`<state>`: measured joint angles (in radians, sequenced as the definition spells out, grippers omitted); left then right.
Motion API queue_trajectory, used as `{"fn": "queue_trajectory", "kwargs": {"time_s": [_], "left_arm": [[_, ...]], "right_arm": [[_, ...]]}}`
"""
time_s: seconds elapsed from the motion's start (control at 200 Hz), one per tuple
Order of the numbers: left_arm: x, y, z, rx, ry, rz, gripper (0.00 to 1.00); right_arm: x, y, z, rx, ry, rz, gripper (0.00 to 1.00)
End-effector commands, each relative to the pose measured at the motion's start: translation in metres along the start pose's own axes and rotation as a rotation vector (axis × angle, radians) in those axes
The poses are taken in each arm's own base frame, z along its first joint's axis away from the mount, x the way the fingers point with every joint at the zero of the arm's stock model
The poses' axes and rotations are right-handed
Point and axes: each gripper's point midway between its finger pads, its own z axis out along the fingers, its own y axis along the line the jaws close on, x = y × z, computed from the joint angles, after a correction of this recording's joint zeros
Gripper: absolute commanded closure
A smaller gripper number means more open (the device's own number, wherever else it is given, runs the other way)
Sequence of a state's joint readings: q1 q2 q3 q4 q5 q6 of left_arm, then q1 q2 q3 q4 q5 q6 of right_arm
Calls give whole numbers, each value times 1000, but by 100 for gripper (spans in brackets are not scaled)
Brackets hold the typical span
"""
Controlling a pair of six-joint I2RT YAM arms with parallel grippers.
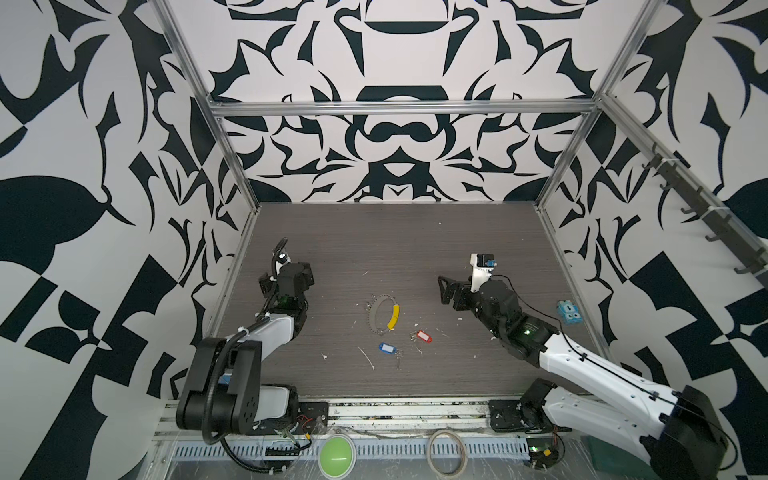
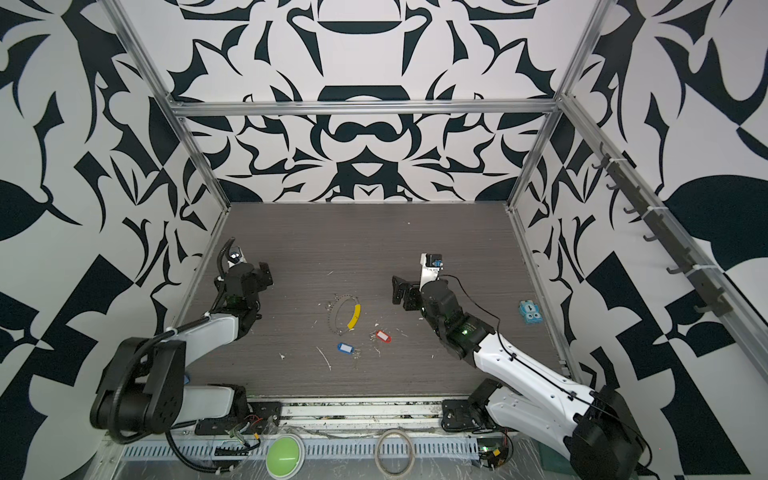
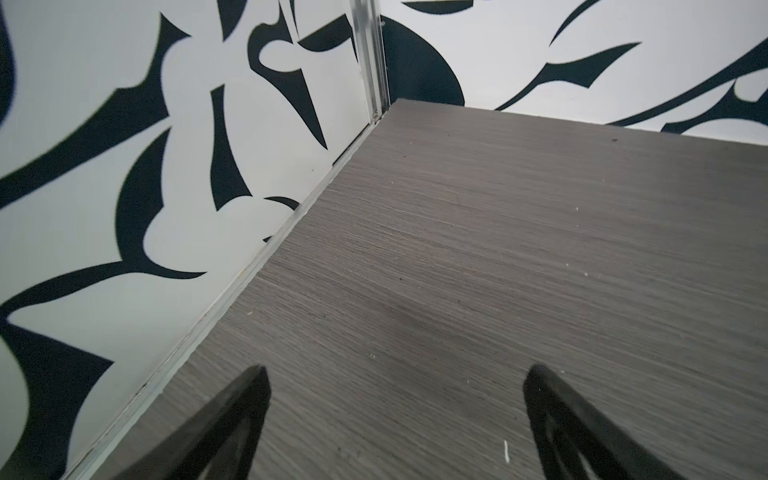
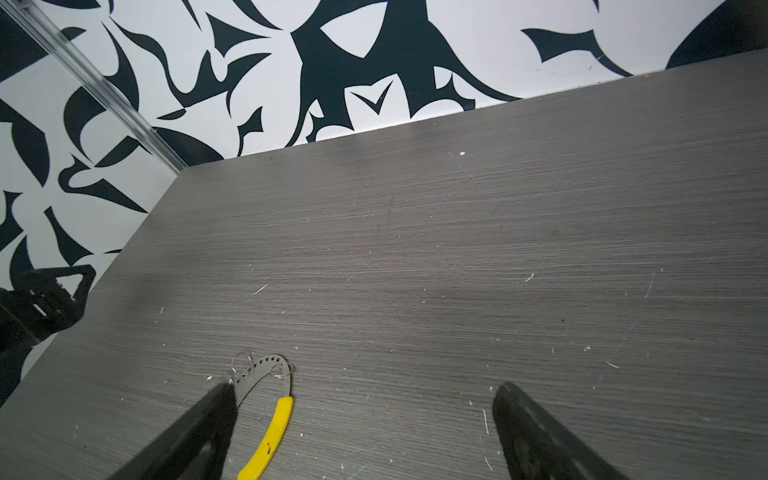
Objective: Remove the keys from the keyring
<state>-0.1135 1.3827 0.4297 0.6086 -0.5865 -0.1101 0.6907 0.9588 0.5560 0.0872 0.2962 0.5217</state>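
Left claw [image 3: 395,374]: spread wide, empty, arm folded near the left wall [image 3: 124,166] over the surface [image 3: 498,249]. Keyring [image 4: 259,365]: flat mid-surface between the arms, long axis front to back, yellow sleeve [image 1: 394,316] on its right arc; blue-tag keys [image 1: 385,347] and red-tag keys [image 1: 423,336] lie apart from it, toward the front. Right claw [image 4: 365,388]: spread wide, empty, the nearer one, just right of the loop, pointing back and left, past it.

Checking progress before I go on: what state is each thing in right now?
keyring: flat on table, not gripped
red-tag keys: off the keyring, on table
blue-tag keys: off the keyring, on table
left gripper: open, empty
right gripper: open, empty
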Motion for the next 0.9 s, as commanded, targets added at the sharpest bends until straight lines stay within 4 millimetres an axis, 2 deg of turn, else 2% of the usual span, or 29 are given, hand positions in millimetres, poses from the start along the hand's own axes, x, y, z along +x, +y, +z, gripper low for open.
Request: {"fn": "queue_trajectory", "kwargs": {"time_s": [0.0,0.09,0.165,0.24,0.35,0.38,0.43,0.52,0.635,0.735,0.785,0.895], "left_arm": [[-4,-4,9,32,-84,6,1],[-3,-11,17,55,-115,24,1],[5,-14,23,116,-16,2,1],[4,-9,31,133,-9,-35,1],[9,-9,28,177,-16,-62,1],[16,-8,25,181,-24,-72,1],[11,-2,26,152,-95,-76,1],[17,-3,25,157,-21,-85,1],[12,0,24,143,-82,-92,1],[14,-1,24,148,-59,-94,1],[13,0,24,146,-74,-93,1],[13,-1,24,150,-66,-88,1]], "right_arm": [[-15,-3,-3,37,-47,13,0],[-19,-6,-5,67,-47,-3,0],[-24,-12,-6,103,-69,-8,0],[-27,-14,-5,111,-101,-20,0],[-27,-15,-3,102,-131,-75,0],[-26,-16,-2,106,-135,-85,0],[-26,-15,-2,100,-137,-107,0],[-27,-17,-2,113,-145,-143,0],[-33,-26,-3,161,-168,-198,0],[-43,-42,-1,236,-215,-288,0],[-49,-58,2,292,-233,-339,0],[-56,-119,6,488,-234,-311,0]]}}
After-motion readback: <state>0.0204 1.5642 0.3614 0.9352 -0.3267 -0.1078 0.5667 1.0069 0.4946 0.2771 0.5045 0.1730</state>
